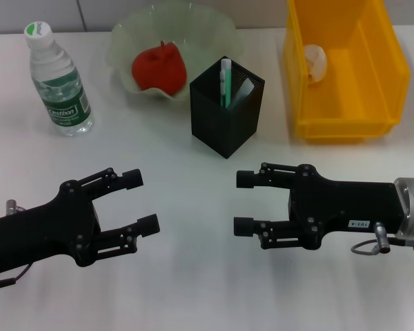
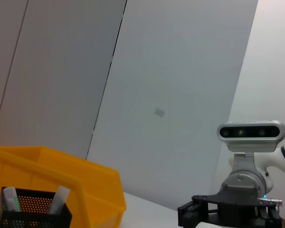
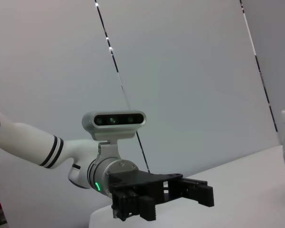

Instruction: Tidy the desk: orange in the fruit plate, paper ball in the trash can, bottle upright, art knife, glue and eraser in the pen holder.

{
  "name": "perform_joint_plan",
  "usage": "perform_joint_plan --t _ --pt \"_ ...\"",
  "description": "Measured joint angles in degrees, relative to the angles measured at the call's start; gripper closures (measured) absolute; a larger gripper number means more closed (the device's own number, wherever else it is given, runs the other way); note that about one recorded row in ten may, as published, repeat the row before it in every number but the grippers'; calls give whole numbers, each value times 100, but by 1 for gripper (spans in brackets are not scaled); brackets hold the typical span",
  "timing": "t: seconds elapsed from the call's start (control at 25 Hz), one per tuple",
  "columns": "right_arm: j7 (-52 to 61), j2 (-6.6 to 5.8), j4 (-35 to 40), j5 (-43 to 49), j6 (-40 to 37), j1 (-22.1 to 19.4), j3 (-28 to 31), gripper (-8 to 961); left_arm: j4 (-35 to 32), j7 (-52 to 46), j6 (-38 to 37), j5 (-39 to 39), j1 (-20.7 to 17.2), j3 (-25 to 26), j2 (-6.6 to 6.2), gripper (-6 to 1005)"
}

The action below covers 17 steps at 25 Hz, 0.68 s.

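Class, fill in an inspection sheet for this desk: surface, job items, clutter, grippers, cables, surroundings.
Surface: white desk.
Job items: bottle upright; red fruit in the plate; paper ball in the yellow bin; two items in the pen holder.
Clutter: nothing seen.
Grippers: left gripper and right gripper open, empty, over the near desk.
Cables: thin loop by the right wrist.
Surroundings: grey wall panels.
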<state>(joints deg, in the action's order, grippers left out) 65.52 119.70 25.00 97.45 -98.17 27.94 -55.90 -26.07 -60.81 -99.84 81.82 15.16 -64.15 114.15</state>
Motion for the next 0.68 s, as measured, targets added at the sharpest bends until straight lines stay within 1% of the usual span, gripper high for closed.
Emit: perform_joint_plan --t 0.24,0.68 --pt "-18 1 -69 0 0 4 0 168 -42 -27 4 2 3 4 -27 181" --pt "-22 -17 -28 -1 21 40 9 168 -46 0 58 5 7 16 -26 181"
